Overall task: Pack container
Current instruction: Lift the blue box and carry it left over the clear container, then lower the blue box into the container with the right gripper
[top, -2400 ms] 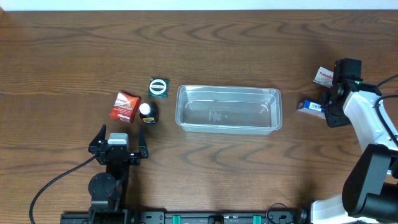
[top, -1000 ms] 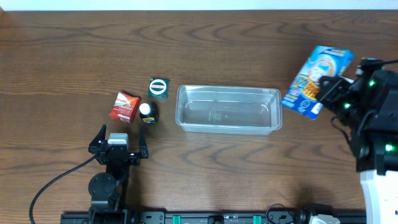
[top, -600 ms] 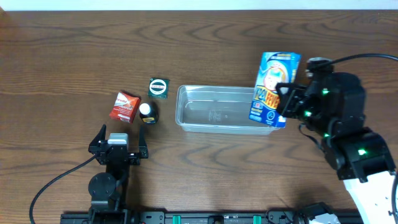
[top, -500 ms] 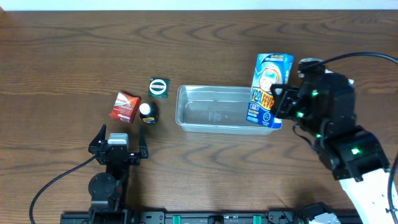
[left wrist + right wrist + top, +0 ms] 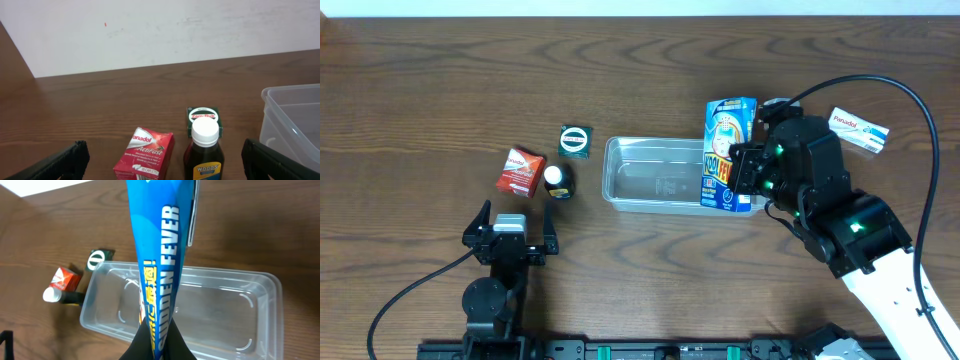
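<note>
3 small items cluster on the left half of the wooden table (image 5: 420, 80), with broad bare wood to their left and on the far side. At the near edge the left gripper (image 5: 515, 222) rests with its 2 black fingers spread wide apart, holding nothing. A strip of open wood separates it from the cluster.

The red cardboard box (image 5: 520, 171) lies furthest left, set at an angle. Just right of it stands a dark bottle (image 5: 556, 180) with a round white cap. A square green box (image 5: 576, 140) with a white oval on top sits just beyond the bottle, on the far side.

A narrow gap of wood parts the bottle from the container (image 5: 660, 180), which lies at the middle of the table with its long side running left to right. It is a shallow, clear plastic tub, rectangular with rounded corners and a raised rim. The wood grain shows through its glossy floor, and its left and middle portions lie open.

Over its right end stands a thin, flat blue printed carton (image 5: 725, 150), held on edge by the right gripper (image 5: 740, 172), whose fingers are clamped on it. The carton's lower edge does not touch the tub floor.

At the far right, 1 white box (image 5: 859, 130) with red lettering lies on the wood, well apart from the tub.
</note>
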`<control>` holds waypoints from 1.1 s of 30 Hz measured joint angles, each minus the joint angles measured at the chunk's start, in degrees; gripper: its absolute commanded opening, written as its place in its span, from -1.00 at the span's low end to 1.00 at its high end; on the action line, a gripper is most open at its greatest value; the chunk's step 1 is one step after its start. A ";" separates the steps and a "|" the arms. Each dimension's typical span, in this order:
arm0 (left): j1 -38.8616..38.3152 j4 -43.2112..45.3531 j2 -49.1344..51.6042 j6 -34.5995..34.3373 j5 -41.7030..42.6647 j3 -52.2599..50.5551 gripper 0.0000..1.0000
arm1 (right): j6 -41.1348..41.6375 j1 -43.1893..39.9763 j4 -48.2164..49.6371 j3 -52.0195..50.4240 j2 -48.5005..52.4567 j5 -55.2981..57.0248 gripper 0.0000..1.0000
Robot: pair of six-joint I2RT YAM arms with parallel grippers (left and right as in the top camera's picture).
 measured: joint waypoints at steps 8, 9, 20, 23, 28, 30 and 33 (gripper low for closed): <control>0.00 0.00 0.00 0.02 0.02 0.00 0.96 | 2.86 0.07 4.22 0.00 0.35 -1.16 -0.97; 0.00 0.00 0.00 0.02 0.02 0.00 0.96 | 3.82 0.07 4.94 0.00 0.57 -1.11 -0.97; 0.00 0.00 0.00 0.00 0.02 0.00 0.96 | 24.90 0.07 5.31 0.00 5.60 14.36 -0.98; 0.00 0.00 0.00 0.02 0.00 0.00 0.96 | 31.91 0.09 4.81 0.00 6.80 17.59 -0.98; 0.00 0.00 0.00 0.00 0.00 0.00 0.96 | 44.09 0.09 0.61 0.00 7.87 19.85 -0.98; 0.00 0.00 0.00 0.00 0.00 0.00 0.96 | 49.05 0.13 -1.57 -0.02 8.48 20.33 -0.98; 0.00 0.00 0.00 0.02 0.00 0.00 0.96 | 56.04 0.33 -5.05 -0.02 9.73 20.46 -0.98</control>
